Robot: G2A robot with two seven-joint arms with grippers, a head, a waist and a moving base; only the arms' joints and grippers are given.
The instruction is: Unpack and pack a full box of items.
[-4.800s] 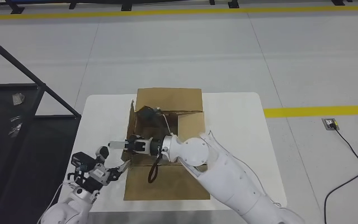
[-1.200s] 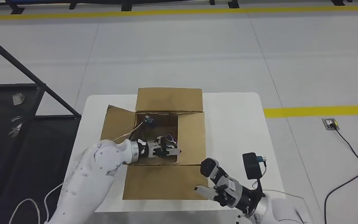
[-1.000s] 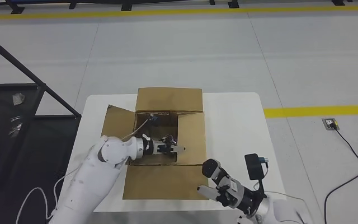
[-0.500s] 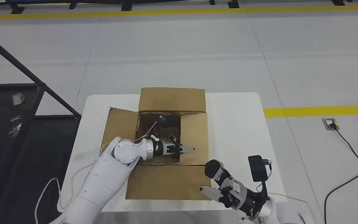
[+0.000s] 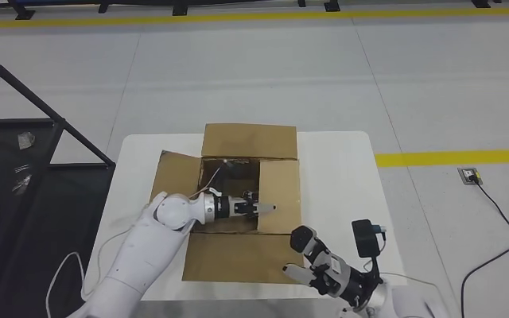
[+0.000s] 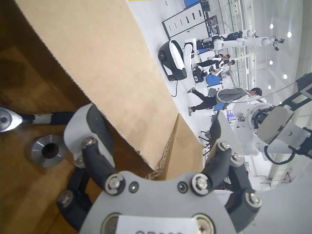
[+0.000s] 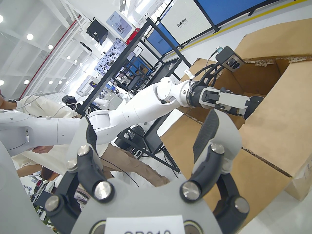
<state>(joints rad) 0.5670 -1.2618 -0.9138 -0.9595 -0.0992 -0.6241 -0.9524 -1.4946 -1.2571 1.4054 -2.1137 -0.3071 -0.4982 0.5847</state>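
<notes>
The left jaws stand apart, astride the side flap [image 6: 117, 79] of the cardboard box [image 5: 250, 143]. One finger [image 6: 95, 127] is inside the box and the other [image 6: 223, 132] outside, with the corrugated edge running between them; neither pad plainly presses it. Just beyond the inner finger, on the box floor, sit a short steel cylinder [image 6: 48, 150] with a bored centre and, beside it, a tool [image 6: 26, 119] with a round metal head and dark handle.

The flap is probably light and stiff but will fold at its crease and fray where the edge is ragged, so a hold at mid-edge looks safest. The cylinder looks dense and smooth, likely slippery, and is best pinched across its outer wall.

The right jaws are well apart from the left, with fingers [image 7: 214, 132] spread and nothing between them. They hover at the table [image 5: 342, 167] edge beside the box's front flap [image 5: 235, 258].
</notes>
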